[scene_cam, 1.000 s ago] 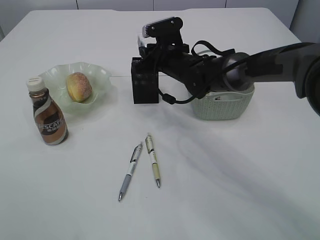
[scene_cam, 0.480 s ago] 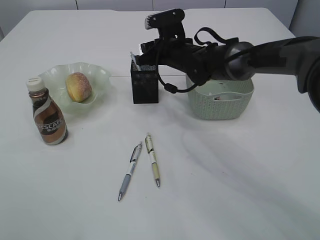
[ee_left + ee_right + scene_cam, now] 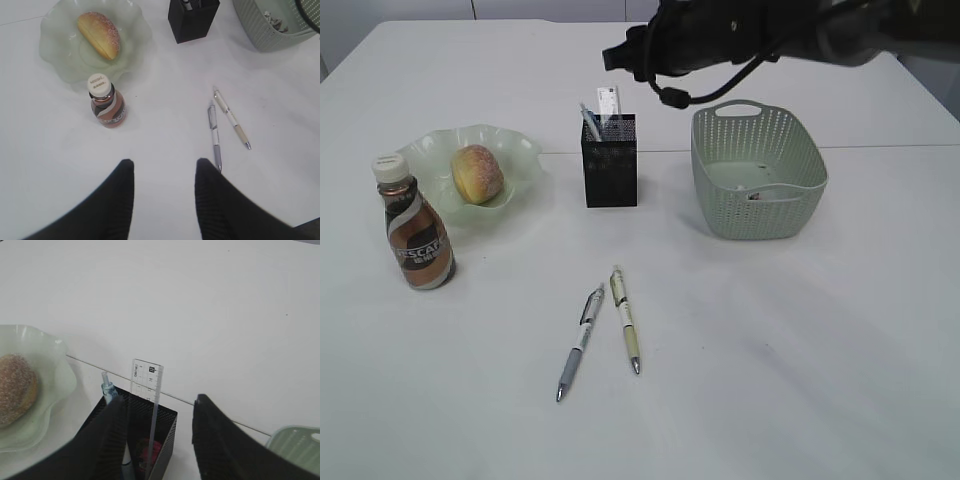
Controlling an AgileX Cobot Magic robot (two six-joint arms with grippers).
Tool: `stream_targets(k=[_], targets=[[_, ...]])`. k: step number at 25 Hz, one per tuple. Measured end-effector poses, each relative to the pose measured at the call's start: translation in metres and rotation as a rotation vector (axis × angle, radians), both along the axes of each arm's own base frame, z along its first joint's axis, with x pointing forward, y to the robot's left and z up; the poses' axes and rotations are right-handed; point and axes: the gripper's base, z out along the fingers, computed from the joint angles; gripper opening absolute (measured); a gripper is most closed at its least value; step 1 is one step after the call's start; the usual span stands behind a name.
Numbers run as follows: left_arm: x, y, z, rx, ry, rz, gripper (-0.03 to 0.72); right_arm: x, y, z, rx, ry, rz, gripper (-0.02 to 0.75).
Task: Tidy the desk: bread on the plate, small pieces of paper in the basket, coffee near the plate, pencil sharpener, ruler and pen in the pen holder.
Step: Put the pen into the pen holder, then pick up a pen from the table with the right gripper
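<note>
Two pens (image 3: 610, 330) are left lying side by side on the desk (image 3: 800, 350), in front of the holder (image 3: 610, 172). Judged light, stiff, slick-barrelled; best pinched mid-barrel, across the width. Ruler (image 3: 146, 390) is stood in the holder. Right gripper (image 3: 159, 432) is parted, empty, above it; left gripper (image 3: 164, 187) is open, empty.

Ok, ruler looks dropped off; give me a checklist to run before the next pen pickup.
1. Ruler stands in the pen holder, free of the jaws: ok.
2. Right gripper open, nothing held, above the holder: ok.
3. Left gripper open and empty over bare desk: ok.
4. Two pens, the grey pen and the cream pen, lie side by side on the desk, apart from other things: ok for picking.
5. Bread on the plate, coffee beside it: ok.
6. Room in the holder for two more pens: cannot tell.
</note>
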Motion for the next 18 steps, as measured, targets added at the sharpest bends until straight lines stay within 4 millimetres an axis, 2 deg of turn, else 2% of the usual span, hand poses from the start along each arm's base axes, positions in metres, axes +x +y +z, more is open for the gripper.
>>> stream_targets(k=[4, 8, 13, 18], targets=[[0.000, 0.000, 0.000, 0.000, 0.000, 0.000, 0.299, -0.018, -0.008, 0.034, 0.011, 0.078, -0.020, 0.326], [0.000, 0.000, 0.000, 0.001, -0.001, 0.001, 0.299, -0.038, -0.015, 0.049, -0.006, 0.218, -0.034, 0.326], [0.000, 0.000, 0.000, 0.005, -0.002, 0.002, 0.299, -0.059, -0.019, 0.053, -0.015, 0.419, -0.033, 0.326], [0.000, 0.000, 0.000, 0.005, -0.002, 0.002, 0.299, -0.076, -0.021, 0.043, -0.065, 0.641, -0.024, 0.326]])
